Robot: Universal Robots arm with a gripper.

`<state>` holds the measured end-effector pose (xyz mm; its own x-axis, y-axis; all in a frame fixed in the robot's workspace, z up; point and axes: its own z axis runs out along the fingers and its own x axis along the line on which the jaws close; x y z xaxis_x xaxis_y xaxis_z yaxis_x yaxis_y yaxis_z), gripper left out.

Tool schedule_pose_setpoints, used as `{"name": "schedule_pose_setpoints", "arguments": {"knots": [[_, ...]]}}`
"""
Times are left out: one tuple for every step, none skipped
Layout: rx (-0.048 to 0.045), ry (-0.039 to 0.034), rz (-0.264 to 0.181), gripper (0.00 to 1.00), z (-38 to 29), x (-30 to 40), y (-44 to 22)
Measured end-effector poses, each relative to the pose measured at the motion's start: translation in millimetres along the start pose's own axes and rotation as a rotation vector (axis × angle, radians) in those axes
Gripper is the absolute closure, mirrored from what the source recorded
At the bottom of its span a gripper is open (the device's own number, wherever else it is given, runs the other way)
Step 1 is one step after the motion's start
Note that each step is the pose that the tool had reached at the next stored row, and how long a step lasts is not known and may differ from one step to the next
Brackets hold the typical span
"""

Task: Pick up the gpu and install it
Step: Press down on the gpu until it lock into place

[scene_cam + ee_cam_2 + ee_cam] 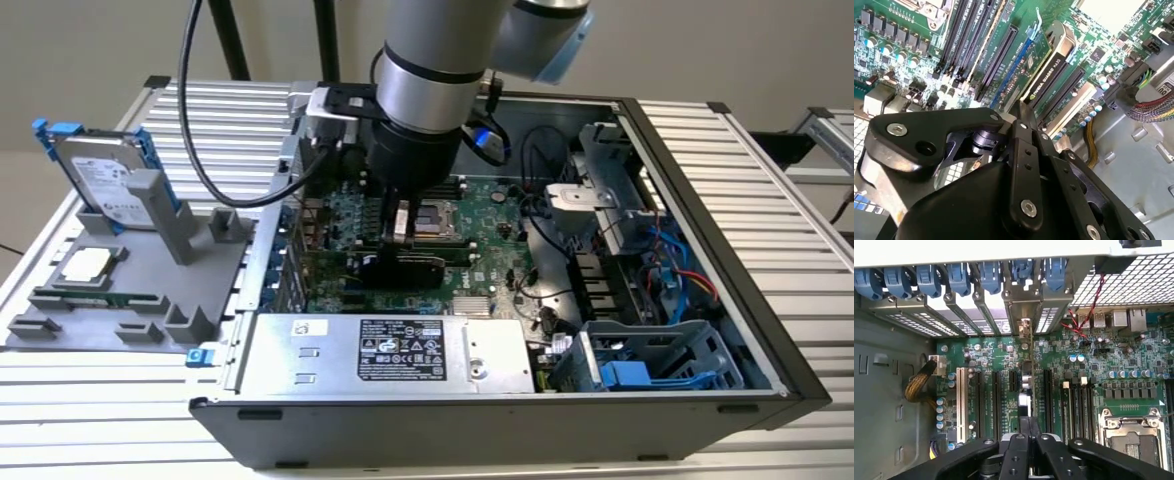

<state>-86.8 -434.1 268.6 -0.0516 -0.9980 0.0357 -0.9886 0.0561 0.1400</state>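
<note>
With my end effector [1024,112] pressed together on the top edge of the gpu [1046,60], the card stands on edge over an expansion slot [1046,390] on the motherboard [1094,370], inside the open computer case [747,330] on the counter [761,150]. I judge the risk to be misalignment: if the card edge sits askew to the slot, or its end bracket misses the rear opening, downward pressure could bend the card or damage the connector.

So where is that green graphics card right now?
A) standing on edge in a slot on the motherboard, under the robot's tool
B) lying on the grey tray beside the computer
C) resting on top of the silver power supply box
A: in the second wrist view the gpu stands on edge among the motherboard's slots, just past the tool, whose fingers are closed together.
</note>
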Motion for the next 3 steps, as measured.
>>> {"name": "schedule_pose_setpoints", "arguments": {"knots": [[0.0000, 0.0000, 0.000, 1.00, 0.0, -0.9, 0.1], [0.0000, -0.0001, 0.000, 1.00, 0.0, -0.9, 0.1], [0.0000, -0.0001, 0.000, 1.00, 0.0, -1.0, 0.0]]}}
